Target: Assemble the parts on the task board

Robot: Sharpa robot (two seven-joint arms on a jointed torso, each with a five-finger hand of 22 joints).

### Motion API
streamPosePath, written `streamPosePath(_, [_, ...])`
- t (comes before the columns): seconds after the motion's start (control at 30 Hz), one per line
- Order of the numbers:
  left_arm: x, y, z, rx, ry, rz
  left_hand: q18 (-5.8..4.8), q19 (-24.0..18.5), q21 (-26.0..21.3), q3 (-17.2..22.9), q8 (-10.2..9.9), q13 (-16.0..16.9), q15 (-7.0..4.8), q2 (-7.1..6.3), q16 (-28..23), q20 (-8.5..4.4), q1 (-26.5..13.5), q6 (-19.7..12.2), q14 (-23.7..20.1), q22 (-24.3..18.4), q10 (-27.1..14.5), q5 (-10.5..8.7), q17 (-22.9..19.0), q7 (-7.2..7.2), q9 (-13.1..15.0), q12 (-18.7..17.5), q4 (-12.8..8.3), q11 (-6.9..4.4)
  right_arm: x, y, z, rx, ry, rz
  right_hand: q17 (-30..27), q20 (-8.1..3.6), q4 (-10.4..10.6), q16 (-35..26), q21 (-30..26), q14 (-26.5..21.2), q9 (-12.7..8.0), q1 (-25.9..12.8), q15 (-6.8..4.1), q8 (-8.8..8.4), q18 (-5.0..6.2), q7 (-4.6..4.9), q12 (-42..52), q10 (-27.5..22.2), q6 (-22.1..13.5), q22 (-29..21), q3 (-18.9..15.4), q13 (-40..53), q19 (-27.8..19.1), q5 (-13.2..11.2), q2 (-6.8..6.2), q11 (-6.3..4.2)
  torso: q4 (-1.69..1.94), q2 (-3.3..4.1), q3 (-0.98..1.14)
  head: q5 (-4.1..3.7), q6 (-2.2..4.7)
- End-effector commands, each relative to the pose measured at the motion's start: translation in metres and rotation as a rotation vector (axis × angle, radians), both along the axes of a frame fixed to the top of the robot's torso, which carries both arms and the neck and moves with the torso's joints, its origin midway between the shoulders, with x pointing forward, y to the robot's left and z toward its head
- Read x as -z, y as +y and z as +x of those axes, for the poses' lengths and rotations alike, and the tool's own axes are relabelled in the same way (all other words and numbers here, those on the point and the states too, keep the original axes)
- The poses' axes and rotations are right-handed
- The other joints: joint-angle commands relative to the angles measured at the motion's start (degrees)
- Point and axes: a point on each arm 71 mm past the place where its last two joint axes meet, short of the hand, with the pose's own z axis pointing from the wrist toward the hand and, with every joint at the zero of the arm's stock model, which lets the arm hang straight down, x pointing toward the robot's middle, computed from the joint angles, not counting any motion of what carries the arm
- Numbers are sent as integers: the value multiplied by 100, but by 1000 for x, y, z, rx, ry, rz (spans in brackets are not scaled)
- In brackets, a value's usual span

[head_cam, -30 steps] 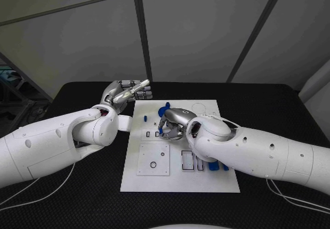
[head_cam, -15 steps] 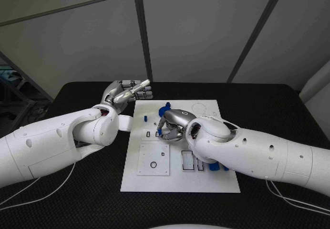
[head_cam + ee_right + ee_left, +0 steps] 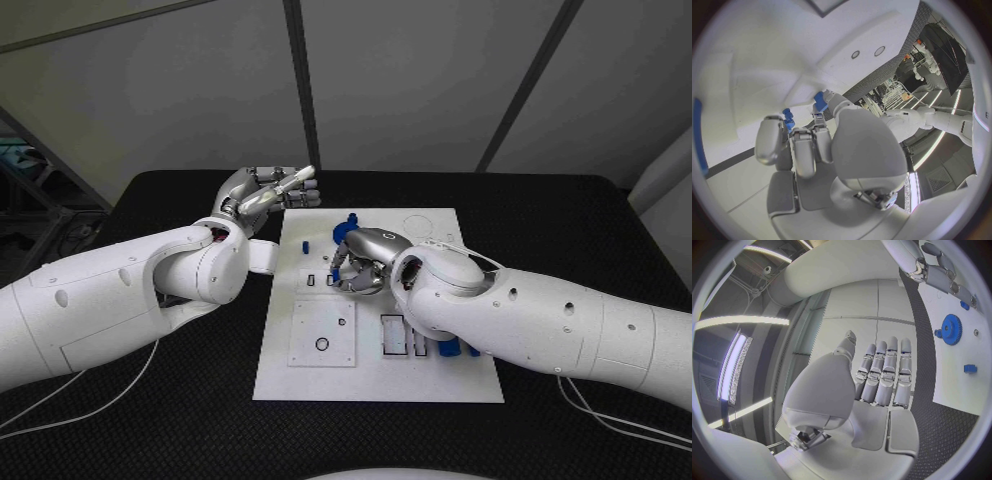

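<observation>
Here the left hand (image 3: 264,193) hangs just off the task board's (image 3: 378,385) far left corner, fingers straight and together, grasping nothing. To its right, the right hand (image 3: 361,262) curls over the board's middle, pinching a small blue part (image 3: 820,101) at its fingertips. Seating it well probably means lining the piece squarely over its slot and pressing straight down, not at a slant. A blue gear (image 3: 950,329) lies on the board's far end, more blue parts (image 3: 450,348) near its front right. The black desk (image 3: 577,230) has a woven look; grey wall panels stand behind.
</observation>
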Motion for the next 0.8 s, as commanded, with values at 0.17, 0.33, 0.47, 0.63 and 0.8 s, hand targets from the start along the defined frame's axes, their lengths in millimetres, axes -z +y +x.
streamPosePath(0.17, [-2,-1,0,13,-10,0,42,29,20,11,-25,-1,-15,60,-29,12,-14,22,37,-7,32,-37,9,9,-2,-37,-33,-6,6,-5,0,5,23,-36,1507,-27,-34,33,-21,616,-1,-40,-39,29,-49,-27,-32,-22,44,-14,-4,549,-31,-22,-20,-39,-3,0,0,-5,-8])
streamPosePath(0.33, [-2,-1,0,12,-10,0,42,29,20,11,-25,-1,-15,60,-29,12,-14,22,37,-7,32,-37,9,9,-2,-37,-33,-6,7,-5,-1,2,27,-43,1507,-27,-39,33,-24,616,-3,-40,-38,27,-48,-26,-35,-25,39,-18,-4,546,-34,-22,-28,-38,-1,1,-1,-4,-14])
streamPosePath(0.47, [-1,-1,0,12,-10,0,42,29,20,11,-25,-1,-15,60,-29,12,-14,22,37,-7,32,-37,9,9,-2,-37,-33,-6,7,-6,-1,1,27,-47,1507,-27,-39,33,-24,616,-3,-40,-38,27,-48,-26,-35,-25,39,-18,-4,546,-34,-22,-28,-38,2,3,-1,-3,-19])
streamPosePath(0.63, [-1,-1,0,12,-10,1,42,29,20,11,-25,-1,-15,60,-29,12,-14,22,37,-7,32,-37,9,9,-2,-37,-33,-6,6,-7,-1,5,24,-50,1507,-27,-44,33,-24,616,-3,-41,-38,26,-49,-25,-34,-24,37,-17,-5,548,-34,-23,-36,-38,3,1,-1,2,-19])
streamPosePath(0.8, [-1,-1,0,12,-10,1,42,29,20,11,-25,-1,-15,60,-29,12,-14,22,37,-7,32,-37,9,9,-2,-37,-33,-6,7,-7,0,6,22,-51,1507,-27,-45,33,-25,616,-4,-42,-38,25,-48,-24,-34,-24,37,-19,-5,548,-34,-23,-37,-37,4,2,-3,3,-20])
